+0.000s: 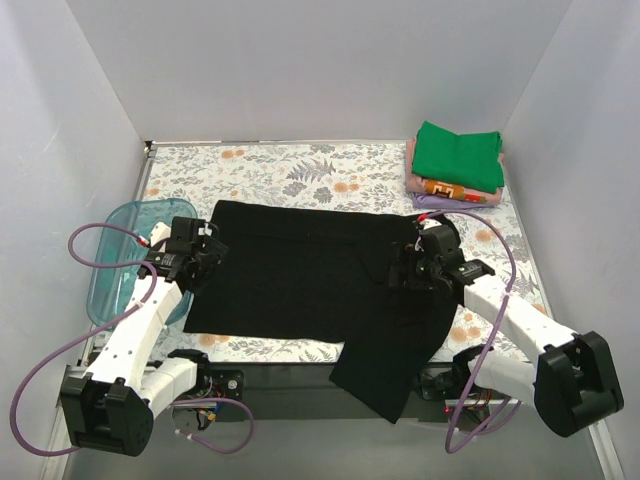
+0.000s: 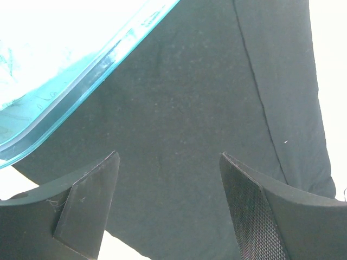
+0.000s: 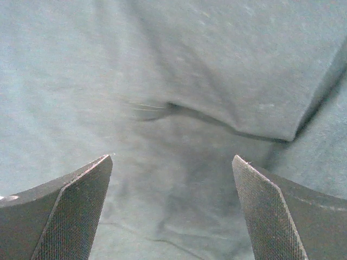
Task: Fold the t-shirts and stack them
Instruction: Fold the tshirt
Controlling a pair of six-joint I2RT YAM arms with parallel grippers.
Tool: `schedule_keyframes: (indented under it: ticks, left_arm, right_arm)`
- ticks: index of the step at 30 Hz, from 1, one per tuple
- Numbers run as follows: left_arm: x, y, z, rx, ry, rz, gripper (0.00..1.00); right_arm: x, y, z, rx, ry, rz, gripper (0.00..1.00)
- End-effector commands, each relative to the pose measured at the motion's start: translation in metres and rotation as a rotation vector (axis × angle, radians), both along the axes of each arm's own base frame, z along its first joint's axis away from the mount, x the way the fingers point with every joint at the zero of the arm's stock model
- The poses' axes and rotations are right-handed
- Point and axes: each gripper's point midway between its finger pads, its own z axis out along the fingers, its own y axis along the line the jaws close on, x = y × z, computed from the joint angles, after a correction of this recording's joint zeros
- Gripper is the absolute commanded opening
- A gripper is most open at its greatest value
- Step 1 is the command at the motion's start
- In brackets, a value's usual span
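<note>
A black t-shirt (image 1: 310, 275) lies spread flat across the table, one part hanging over the near edge at the lower right. My left gripper (image 1: 205, 252) is open over its left edge; the left wrist view shows the black cloth (image 2: 195, 108) between the spread fingers (image 2: 87, 200). My right gripper (image 1: 405, 268) is open over its right part; the right wrist view shows the wrinkled cloth (image 3: 173, 108) with a fold below the open fingers (image 3: 76, 206). A stack of folded shirts, green (image 1: 458, 155) on top of orange-patterned (image 1: 445, 188), pink and lavender, sits at the back right.
A translucent teal tray (image 1: 125, 255) stands at the table's left edge beside the left gripper; its rim shows in the left wrist view (image 2: 92, 76). The floral tablecloth (image 1: 300, 170) shows behind the shirt. White walls enclose the table.
</note>
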Motion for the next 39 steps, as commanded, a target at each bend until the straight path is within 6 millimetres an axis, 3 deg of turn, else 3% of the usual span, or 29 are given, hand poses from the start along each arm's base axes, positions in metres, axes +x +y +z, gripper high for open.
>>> schedule_keyframes:
  ticks: [1,10,16,21,24,28,29,32,34,35,38,39]
  left_arm:
    - [-0.008,0.004,-0.002,0.009,0.011,0.022,0.74]
    - [-0.008,0.002,-0.007,0.003,0.005,0.014,0.74]
    - [-0.004,-0.002,-0.018,-0.006,0.031,-0.004,0.74]
    - [-0.001,-0.003,-0.023,-0.005,0.045,-0.008,0.74]
    - [0.005,-0.004,-0.022,-0.006,0.032,-0.009,0.74]
    - [0.03,-0.012,-0.014,-0.013,-0.019,-0.059,0.74]
    - [0.044,-0.014,-0.003,-0.012,-0.058,-0.068,0.74]
    - [0.072,-0.012,0.001,0.027,-0.043,-0.058,0.74]
    - [0.087,-0.015,-0.001,0.035,-0.031,-0.081,0.74]
    - [0.099,-0.021,-0.013,0.027,-0.008,-0.103,0.74]
    - [0.13,-0.034,-0.018,0.001,-0.032,-0.144,0.74]
    - [0.142,-0.036,-0.031,0.004,0.001,-0.146,0.74]
  right_arm:
    - [0.008,0.015,0.033,0.094,-0.077,0.018,0.98]
    - [0.008,0.009,0.007,0.02,-0.029,0.044,0.98]
    - [0.035,0.01,0.005,-0.038,-0.026,0.019,0.98]
    - [0.065,0.013,0.022,-0.076,-0.062,0.001,0.98]
    - [0.079,0.008,0.02,-0.13,-0.066,-0.006,0.98]
    - [0.101,0.001,0.012,-0.206,-0.029,-0.024,0.98]
    - [0.107,-0.002,0.012,-0.22,-0.032,-0.036,0.99]
    - [0.128,-0.015,0.006,-0.241,-0.018,-0.085,0.98]
    - [0.14,-0.026,-0.004,-0.263,0.003,-0.109,0.99]
    - [0.149,-0.025,-0.001,-0.261,-0.006,-0.108,0.98]
    - [0.166,-0.021,-0.008,-0.257,0.004,-0.081,0.98]
    - [0.169,-0.018,-0.01,-0.253,0.006,-0.069,0.98]
